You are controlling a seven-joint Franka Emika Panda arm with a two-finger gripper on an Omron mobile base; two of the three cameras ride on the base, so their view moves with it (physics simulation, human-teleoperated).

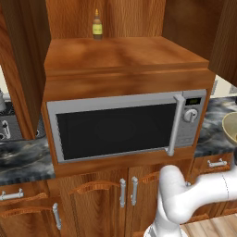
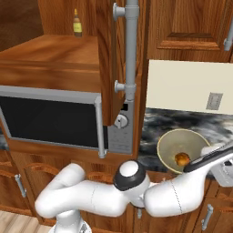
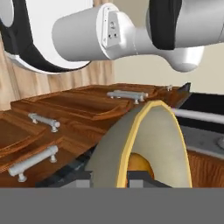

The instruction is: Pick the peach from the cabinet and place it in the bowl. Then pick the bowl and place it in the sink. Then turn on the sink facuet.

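Observation:
The pale yellow-tan bowl (image 2: pixel 175 142) sits tilted over the dark marble counter, right of the microwave, with the small orange peach (image 2: pixel 182 159) lying inside it. My gripper (image 2: pixel 188 167) is shut on the bowl's near rim. In the hand view the bowl (image 3: pixel 157 140) is seen nearly edge-on, with the peach (image 3: pixel 139 164) low inside it and my gripper (image 3: pixel 122 179) pinching the rim. The bowl's edge (image 1: pixel 230 126) also shows at the right border. The reddish-brown cabinet shelf (image 1: pixel 125 53) lies above the microwave. I cannot make out the sink faucet.
A slim brown bottle (image 1: pixel 97 25) stands at the back of the shelf. A silver microwave (image 1: pixel 125 125) sits below it. An open cabinet door (image 2: pixel 119 59) with a long silver handle hangs left of the bowl. Low cupboards with silver handles (image 1: pixel 122 192) run under the counter.

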